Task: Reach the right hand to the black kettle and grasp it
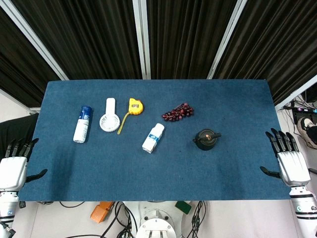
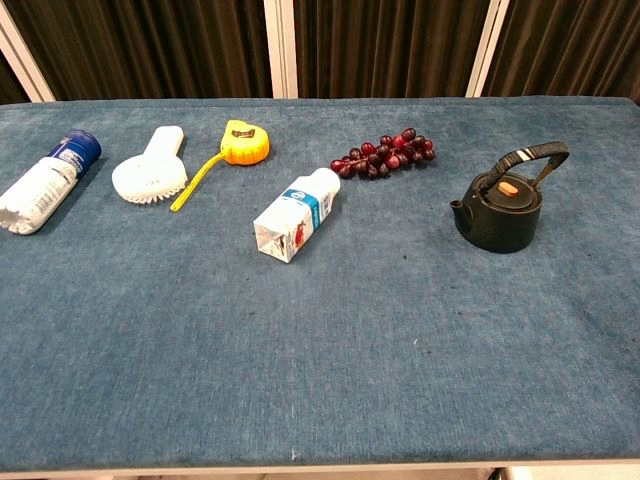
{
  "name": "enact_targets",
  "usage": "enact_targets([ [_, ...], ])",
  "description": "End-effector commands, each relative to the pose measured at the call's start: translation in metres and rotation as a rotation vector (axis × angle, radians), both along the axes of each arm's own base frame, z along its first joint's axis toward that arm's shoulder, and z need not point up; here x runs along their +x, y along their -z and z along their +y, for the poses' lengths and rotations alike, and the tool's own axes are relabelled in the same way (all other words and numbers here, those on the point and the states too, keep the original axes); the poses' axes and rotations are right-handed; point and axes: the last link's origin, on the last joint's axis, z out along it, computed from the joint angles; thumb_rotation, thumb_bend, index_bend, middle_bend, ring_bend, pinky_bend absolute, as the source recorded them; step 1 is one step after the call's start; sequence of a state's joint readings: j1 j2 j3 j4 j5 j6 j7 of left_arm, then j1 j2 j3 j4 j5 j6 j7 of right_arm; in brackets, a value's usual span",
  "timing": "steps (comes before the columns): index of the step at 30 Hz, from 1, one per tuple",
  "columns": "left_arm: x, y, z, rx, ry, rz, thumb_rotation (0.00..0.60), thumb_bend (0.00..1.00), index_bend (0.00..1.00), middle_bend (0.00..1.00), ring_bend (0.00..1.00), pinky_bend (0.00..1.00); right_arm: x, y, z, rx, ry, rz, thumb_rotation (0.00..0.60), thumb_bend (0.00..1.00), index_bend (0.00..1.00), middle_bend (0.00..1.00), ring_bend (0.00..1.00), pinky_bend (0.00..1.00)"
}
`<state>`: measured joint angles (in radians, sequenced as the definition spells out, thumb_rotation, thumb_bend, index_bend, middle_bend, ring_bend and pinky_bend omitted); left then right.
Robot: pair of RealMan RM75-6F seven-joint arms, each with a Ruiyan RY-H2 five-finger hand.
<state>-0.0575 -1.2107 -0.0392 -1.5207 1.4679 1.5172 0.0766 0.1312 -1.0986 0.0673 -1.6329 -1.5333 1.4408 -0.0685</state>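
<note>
The black kettle (image 1: 205, 139) (image 2: 502, 206) stands upright on the blue table, right of centre, with an orange knob on its lid and its handle raised. My right hand (image 1: 287, 158) hovers at the table's right edge, well to the right of the kettle, fingers spread and holding nothing. My left hand (image 1: 14, 164) is at the table's left edge, also with fingers apart and empty. Neither hand shows in the chest view.
On the blue table (image 1: 99, 173) lie a bunch of dark grapes (image 1: 178, 112), a small milk carton (image 1: 153, 138), a yellow tape measure (image 1: 135, 105), a white handheld fan (image 1: 109, 116) and a blue-capped white bottle (image 1: 82, 124). Cables sit on the floor below the front edge.
</note>
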Motion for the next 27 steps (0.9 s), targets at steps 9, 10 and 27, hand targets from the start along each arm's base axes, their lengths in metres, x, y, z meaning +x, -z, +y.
enact_targets([
  [9,0.0,-0.001,0.004,0.001,-0.004,0.0,0.6,0.08,0.11,0.17,0.07,0.0,0.016,0.008,-0.021,0.09,-0.036,-0.027,0.6,0.1,0.0,0.07,0.0,0.0],
  [10,0.001,-0.001,0.004,0.001,-0.003,-0.001,0.6,0.08,0.11,0.17,0.07,0.0,0.02,0.01,-0.027,0.112,-0.044,-0.024,0.6,0.1,0.0,0.07,0.0,0.0],
  [27,-0.001,-0.002,0.003,-0.009,-0.036,0.005,0.6,0.08,0.11,0.17,0.07,0.0,0.097,0.077,-0.118,0.419,-0.199,0.122,0.6,0.1,0.25,0.23,0.17,0.08],
])
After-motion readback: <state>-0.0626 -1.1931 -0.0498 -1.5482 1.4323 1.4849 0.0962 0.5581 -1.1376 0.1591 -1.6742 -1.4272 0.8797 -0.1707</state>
